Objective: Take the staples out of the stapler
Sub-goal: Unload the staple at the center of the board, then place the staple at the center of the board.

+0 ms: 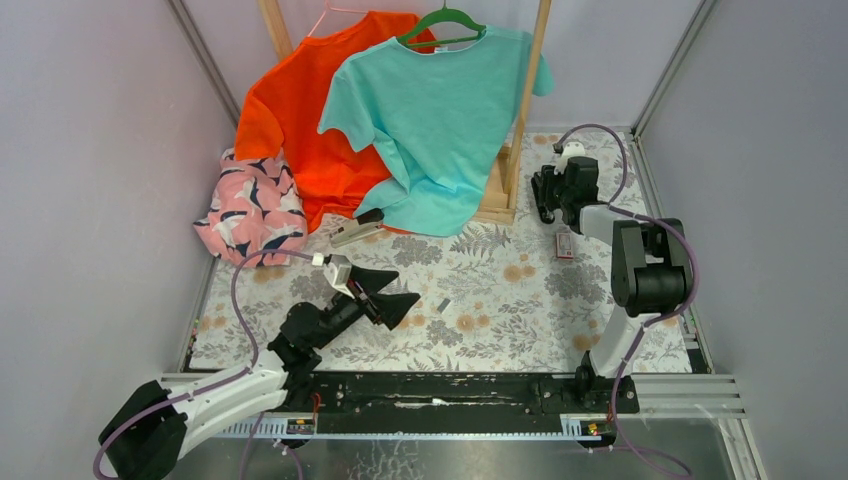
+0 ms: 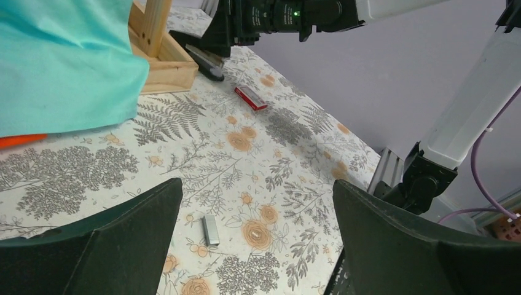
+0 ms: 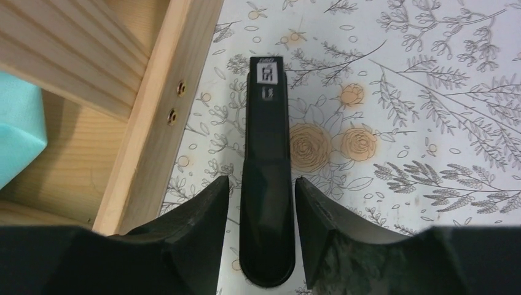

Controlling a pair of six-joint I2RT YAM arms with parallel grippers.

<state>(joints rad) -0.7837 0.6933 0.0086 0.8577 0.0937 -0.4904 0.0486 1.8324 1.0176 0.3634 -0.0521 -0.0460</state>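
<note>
A black stapler [image 3: 267, 123] lies flat on the floral cloth beside the wooden rack base [image 3: 153, 104]. My right gripper [image 3: 262, 180] straddles its rear end, open, with a thin gap showing on each side. From the left wrist view the stapler [image 2: 206, 61] shows under that gripper. A short silvery strip of staples [image 2: 211, 230] lies loose on the cloth, and in the top view these staples [image 1: 443, 304] are mid-table. My left gripper [image 2: 257, 184] hovers over them wide open and empty, just left of them in the top view [image 1: 408, 284].
A small red-and-white box [image 1: 565, 244] lies near the right arm. A silver-and-black stapler-like object [image 1: 357, 230] rests by the orange shirt [image 1: 300, 130]. A teal shirt [image 1: 430, 120] hangs on the wooden rack, and a pink patterned cloth [image 1: 250, 210] is at the far left.
</note>
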